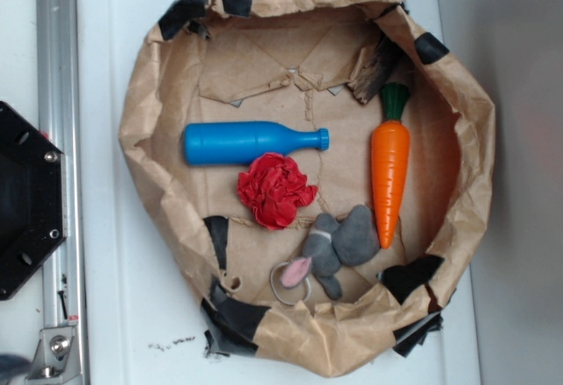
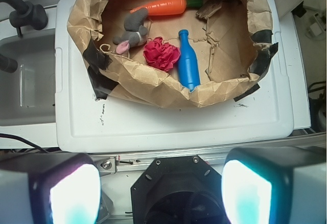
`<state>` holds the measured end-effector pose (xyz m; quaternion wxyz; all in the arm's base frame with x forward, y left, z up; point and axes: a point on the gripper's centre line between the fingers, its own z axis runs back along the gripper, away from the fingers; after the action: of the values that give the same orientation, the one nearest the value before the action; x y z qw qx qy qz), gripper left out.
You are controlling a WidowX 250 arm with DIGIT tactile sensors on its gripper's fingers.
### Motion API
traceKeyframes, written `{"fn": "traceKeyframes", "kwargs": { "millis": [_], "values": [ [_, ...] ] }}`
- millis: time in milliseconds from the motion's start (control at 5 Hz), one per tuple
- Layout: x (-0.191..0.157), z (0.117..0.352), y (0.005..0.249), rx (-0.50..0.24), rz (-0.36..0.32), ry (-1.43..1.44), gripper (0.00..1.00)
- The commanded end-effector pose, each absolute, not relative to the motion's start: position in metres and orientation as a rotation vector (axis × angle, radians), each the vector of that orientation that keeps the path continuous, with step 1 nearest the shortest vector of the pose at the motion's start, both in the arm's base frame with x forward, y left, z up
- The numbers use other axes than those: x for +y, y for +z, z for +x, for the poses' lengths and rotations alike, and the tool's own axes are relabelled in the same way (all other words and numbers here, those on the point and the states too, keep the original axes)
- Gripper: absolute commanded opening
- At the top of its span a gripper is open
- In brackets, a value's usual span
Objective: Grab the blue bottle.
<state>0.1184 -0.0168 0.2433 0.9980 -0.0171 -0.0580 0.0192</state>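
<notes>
The blue bottle (image 1: 251, 141) lies on its side inside a brown paper basket (image 1: 154, 95), cap pointing right. In the wrist view the blue bottle (image 2: 187, 63) lies near the basket's near wall, cap pointing away. My gripper (image 2: 161, 193) is open and empty, its two pads wide apart at the bottom of the wrist view, far back from the basket and above the black robot base (image 2: 173, 188). The gripper does not show in the exterior view.
In the basket lie a red crumpled cloth ball (image 1: 275, 189), an orange toy carrot (image 1: 390, 170) and a grey toy mouse (image 1: 339, 244). The basket sits on a white tray surface (image 2: 179, 124). A metal rail (image 1: 57, 69) and a sink (image 2: 25, 81) are beside it.
</notes>
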Motion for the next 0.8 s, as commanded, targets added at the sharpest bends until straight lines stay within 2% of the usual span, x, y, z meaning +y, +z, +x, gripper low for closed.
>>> {"fn": "traceKeyframes", "kwargs": {
  "millis": [0, 200, 400, 600],
  "values": [
    [-0.017, 0.118, 0.243, -0.116, -0.034, 0.038, 1.0],
    [0.015, 0.163, 0.193, -0.366, -0.038, 0.018, 1.0],
    [0.024, 0.203, 0.176, -0.349, -0.008, -0.019, 1.0],
    [0.028, 0.231, 0.132, -0.298, -0.018, -0.048, 1.0]
  ]
}}
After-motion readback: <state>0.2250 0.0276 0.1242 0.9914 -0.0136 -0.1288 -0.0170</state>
